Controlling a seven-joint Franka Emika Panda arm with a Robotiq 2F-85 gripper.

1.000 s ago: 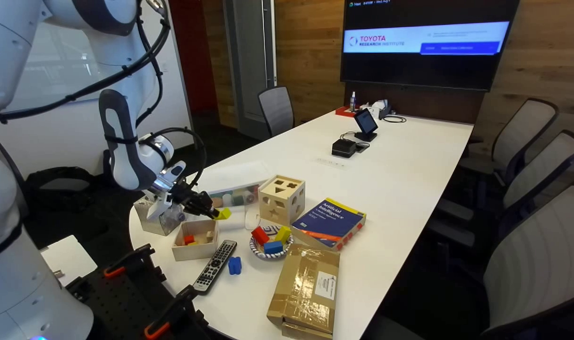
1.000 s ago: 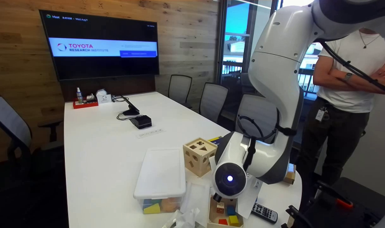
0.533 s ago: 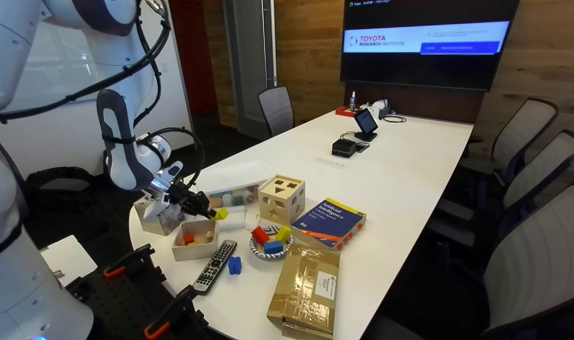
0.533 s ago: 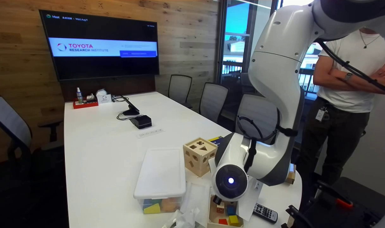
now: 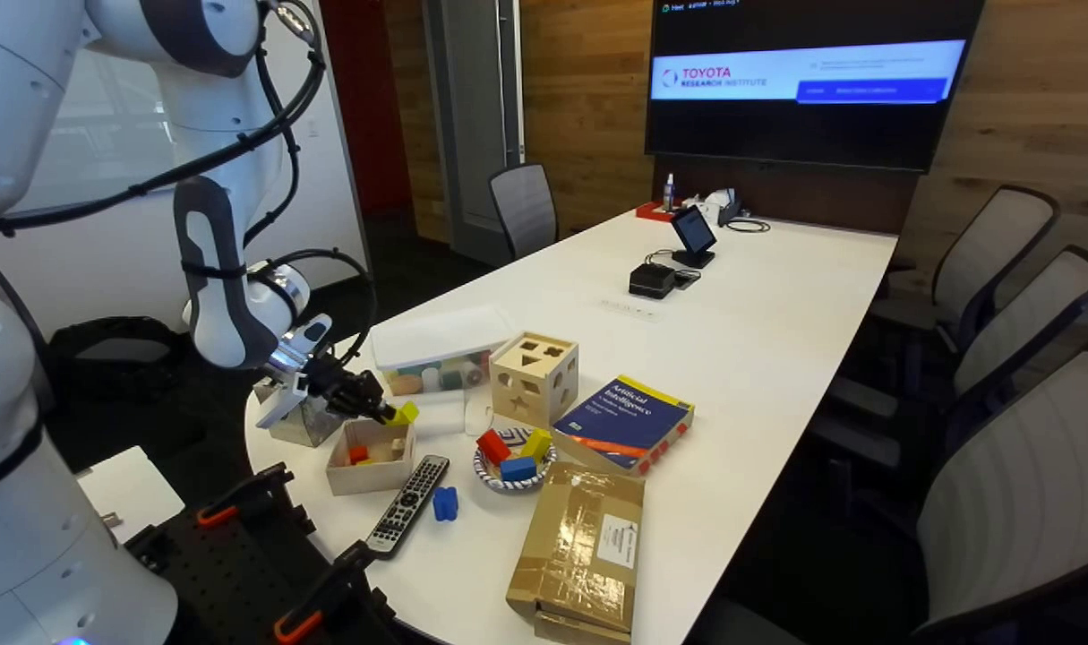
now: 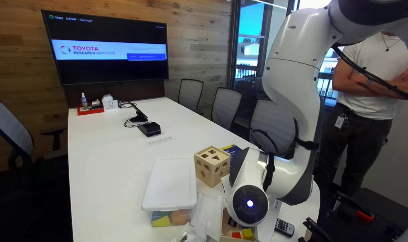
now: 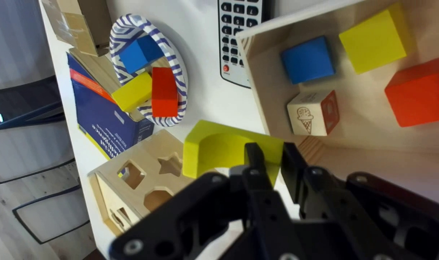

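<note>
Tool (image 7: 271,153): closed and gripping, and you've got one end of the yellow arch block (image 7: 223,144) pinched in its jaws.
Yellow arch block: up off the desk (image 5: 758,313) in your tool, hollow curve in plain sight in your wrist view; in an exterior view it shows right at a corner of the wooden box (image 5: 371,479), and you can't tell whether the two touch.
Wooden box: lower than your tool and near it, and look inside: a blue block (image 7: 308,60), a yellow block (image 7: 374,39), a red block (image 7: 420,92) and a cube with an ice-cream print (image 7: 309,113).
Remote (image 5: 409,504): lying right beside the wooden box for you, with a small blue piece (image 5: 446,503) near it on the desk.
Striped bowl (image 5: 508,486): a red brick (image 7: 165,92), a yellow brick (image 7: 132,92) and a blue brick (image 7: 140,54), all sitting in there together.
Shape sorter (image 5: 536,410): standing upright near the striped bowl, star hole on show, book (image 5: 622,419) lying just beside it.
Parcel (image 5: 579,546): brown and taped, flat on your desk near the striped bowl.
Lidded bin (image 6: 172,181): white lid on, coloured pieces (image 6: 161,221) visible through its clear wall in an exterior view.
</note>
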